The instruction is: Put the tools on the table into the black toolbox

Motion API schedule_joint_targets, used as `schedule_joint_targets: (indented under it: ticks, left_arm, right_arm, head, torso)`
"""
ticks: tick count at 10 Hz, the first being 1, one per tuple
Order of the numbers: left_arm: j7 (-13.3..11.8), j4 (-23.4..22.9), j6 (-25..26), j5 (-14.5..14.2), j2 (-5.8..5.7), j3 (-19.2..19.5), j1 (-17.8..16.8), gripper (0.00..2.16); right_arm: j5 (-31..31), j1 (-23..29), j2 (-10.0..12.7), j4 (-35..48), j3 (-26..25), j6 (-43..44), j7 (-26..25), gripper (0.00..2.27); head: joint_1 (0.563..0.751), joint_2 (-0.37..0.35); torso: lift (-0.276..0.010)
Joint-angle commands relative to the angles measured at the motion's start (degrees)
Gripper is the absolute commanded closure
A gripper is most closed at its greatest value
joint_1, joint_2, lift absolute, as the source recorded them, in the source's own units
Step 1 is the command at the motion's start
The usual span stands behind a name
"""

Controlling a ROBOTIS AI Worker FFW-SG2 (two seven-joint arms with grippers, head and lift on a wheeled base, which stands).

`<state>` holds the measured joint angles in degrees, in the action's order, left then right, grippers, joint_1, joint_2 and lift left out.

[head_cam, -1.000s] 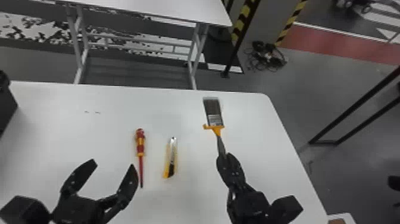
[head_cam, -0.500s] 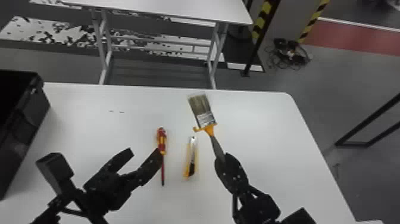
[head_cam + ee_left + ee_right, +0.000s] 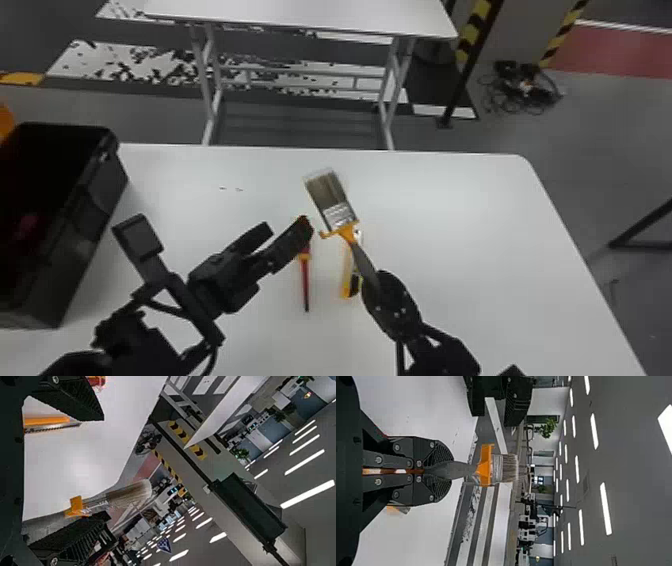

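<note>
We see rows of bright ceiling strip lights (image 3: pixel 606 508), a soft sheen on the white worktop (image 3: pixel 440 200), and deep shadow inside the black toolbox (image 3: pixel 92 230)

screwdriver (image 3: pixel 305 280) between toolbox (image 3: pixel 85 250) and knife (image 3: pixel 347 280) on table (image 3: pixel 460 225)

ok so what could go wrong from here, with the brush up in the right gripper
The right gripper holds the brush only by its handle, with the head sticking out, so it might twist if bumped.

The left gripper is open beside it; a handover, if planned, could fumble.

In the head view a left finger overlaps the screwdriver, so dipping lower might knock it away from the toolbox.
</note>
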<state>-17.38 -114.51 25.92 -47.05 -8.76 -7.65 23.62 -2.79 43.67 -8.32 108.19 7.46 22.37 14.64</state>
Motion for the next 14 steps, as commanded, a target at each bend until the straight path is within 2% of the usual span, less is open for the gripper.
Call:
schedule_joint_targets:
  ticks: [1,2,3,4,5,8,9,10,11,12,13,14]
  left_arm:
    - [-0.2,0.7,0.2,-0.8,0.85,-0.7,-1.0,0.07]
    - [-0.5,1.4,0.6,-1.4,1.11,-1.2,-1.8,0.07]
    - [-1.0,2.1,3.0,-3.2,1.37,-1.2,-2.5,0.07]
    - [-1.6,3.2,3.4,-4.7,1.64,-1.3,-3.0,0.07]
    - [-1.9,3.9,3.4,-5.0,2.25,-1.3,-3.1,0.07]
    - [-2.4,5.1,3.4,-5.8,2.52,-1.4,-3.8,0.09]
    - [-3.2,5.8,3.2,-6.0,2.52,-1.4,-4.1,0.22]
    - [-3.5,6.0,3.2,-5.9,2.52,-1.5,-4.3,0.47]
    - [-4.8,6.2,3.2,-5.8,2.52,-1.3,-4.3,1.07]
    - [-4.9,6.3,3.4,-5.7,2.43,-1.0,-4.3,1.82]
    - [-5.0,6.3,5.2,-5.3,2.52,-0.6,-4.3,2.14]
    - [-6.9,6.3,5.2,-4.5,2.52,-0.5,-4.3,2.14]
  right_arm:
    - [-0.5,-0.2,-0.2,-0.1,1.0,-0.4,0.0,2.22]
    - [-0.8,-0.4,-0.2,-0.2,1.6,-1.1,0.0,2.22]
    - [-1.1,-0.5,-0.2,-0.3,2.1,-1.2,0.0,2.22]
    - [-1.3,-0.8,-0.2,-0.3,2.6,-1.9,0.0,2.22]
    - [-1.3,-1.1,-0.2,-0.3,3.2,-2.6,0.0,2.22]
    - [-1.3,-1.3,-0.2,-0.3,4.8,-2.8,0.0,2.22]
    - [-1.3,-1.3,-0.2,-0.2,5.1,-2.8,0.0,2.22]
    - [-1.2,-1.3,-0.3,-0.1,5.3,-2.8,0.0,2.22]
    - [-1.2,-1.3,-0.4,0.0,5.4,-2.8,0.0,2.22]
    - [-1.2,-1.3,-0.4,-0.1,5.4,-2.8,0.0,2.22]
    - [-1.2,-1.3,-0.4,-0.2,5.4,-2.8,0.0,2.22]
    - [-1.2,-1.2,-0.4,-0.2,5.4,-2.8,0.0,2.22]
  head:
    - [0.695,-0.109]
    - [0.695,-0.110]
    - [0.695,-0.112]
    - [0.695,-0.117]
    - [0.695,-0.120]
    - [0.695,-0.112]
    - [0.695,-0.104]
    - [0.695,-0.099]
    - [0.695,-0.096]
    - [0.695,-0.095]
    - [0.695,-0.094]
    - [0.695,-0.092]
  torso:
    - [-0.075]
    - [-0.075]
    - [-0.075]
    - [-0.075]
    - [-0.075]
    - [-0.075]
    - [-0.075]
    - [-0.075]
    - [-0.075]
    - [-0.075]
    - [-0.075]
    - [-0.075]
